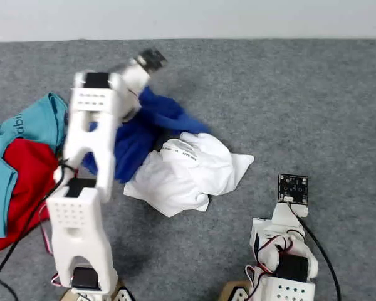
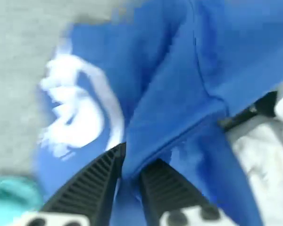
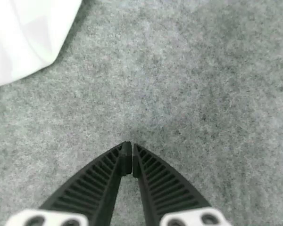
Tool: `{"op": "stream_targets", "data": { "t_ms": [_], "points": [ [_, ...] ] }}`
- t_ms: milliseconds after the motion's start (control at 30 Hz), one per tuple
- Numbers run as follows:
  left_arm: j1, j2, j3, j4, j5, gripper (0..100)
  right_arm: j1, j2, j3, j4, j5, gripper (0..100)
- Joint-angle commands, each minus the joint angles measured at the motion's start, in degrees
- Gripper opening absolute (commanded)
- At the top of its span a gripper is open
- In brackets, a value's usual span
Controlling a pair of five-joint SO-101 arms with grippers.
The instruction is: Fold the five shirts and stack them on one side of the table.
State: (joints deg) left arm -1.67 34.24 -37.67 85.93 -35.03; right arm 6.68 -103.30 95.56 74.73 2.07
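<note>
Grey carpet-like table cover [image 1: 313, 94] w/ even light — plain pale wall [image 1: 238, 17] strip along far edge.

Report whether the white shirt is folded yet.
Not folded: the white shirt lies bunched in a rumpled heap beside the blue shirt on the table.

Work surface and backdrop.
Desk [image 1: 301, 94] covered in grey felt-like fabric; a pale wall [image 1: 188, 19] borders its far edge.

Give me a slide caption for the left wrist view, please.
The left gripper pinches a fold of the blue shirt beside the white shirt.
</note>
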Motion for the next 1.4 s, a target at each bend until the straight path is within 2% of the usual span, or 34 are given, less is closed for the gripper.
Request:
{"op": "stream_targets", "data": {
  "t_ms": [0,133,300,500,633,733,800,967,1033,1233,1367],
  "points": [
    [-4.5,-9.8,-11.0,6.2,0.6,0,0.0,-0.6,0.9,0.3,0.6,1.0],
    [-12.3,-15.5,-20.3,7.1,4.0,0,0.0,-0.6,0.9,0.3,0.6,1.0],
    [-24.9,-17.3,-29.1,7.1,4.8,0,0.0,-0.6,0.9,0.3,0.6,1.0],
    [-41.1,-15.2,-30.4,3.0,4.9,0,0.0,-0.6,0.9,0.3,0.6,1.0],
    [-48.2,-10.9,-30.7,-0.6,4.9,1,0.0,-0.6,0.9,0.3,0.6,1.0],
    [-51.9,-9.1,-30.7,-2.6,4.6,1,0.0,-0.6,0.9,0.3,0.6,1.0],
    [-53.8,-8.8,-30.7,-2.9,3.9,5,0.0,-0.6,0.9,0.3,0.6,1.0],
    [-57.4,-8.8,-30.7,-2.5,3.3,29,0.0,-0.6,0.9,0.3,0.6,1.0],
    [-59.1,-9.0,-31.3,-2.5,3.3,36,0.0,-0.6,0.9,0.3,0.6,1.0],
    [-62.9,-10.6,-38.0,1.0,3.7,36,0.0,-0.6,0.9,0.3,0.6,1.0],
    [-65.5,-12.4,-44.2,1.1,9.9,36,0.0,-0.6,0.9,0.3,0.6,1.0]
  ]
}}
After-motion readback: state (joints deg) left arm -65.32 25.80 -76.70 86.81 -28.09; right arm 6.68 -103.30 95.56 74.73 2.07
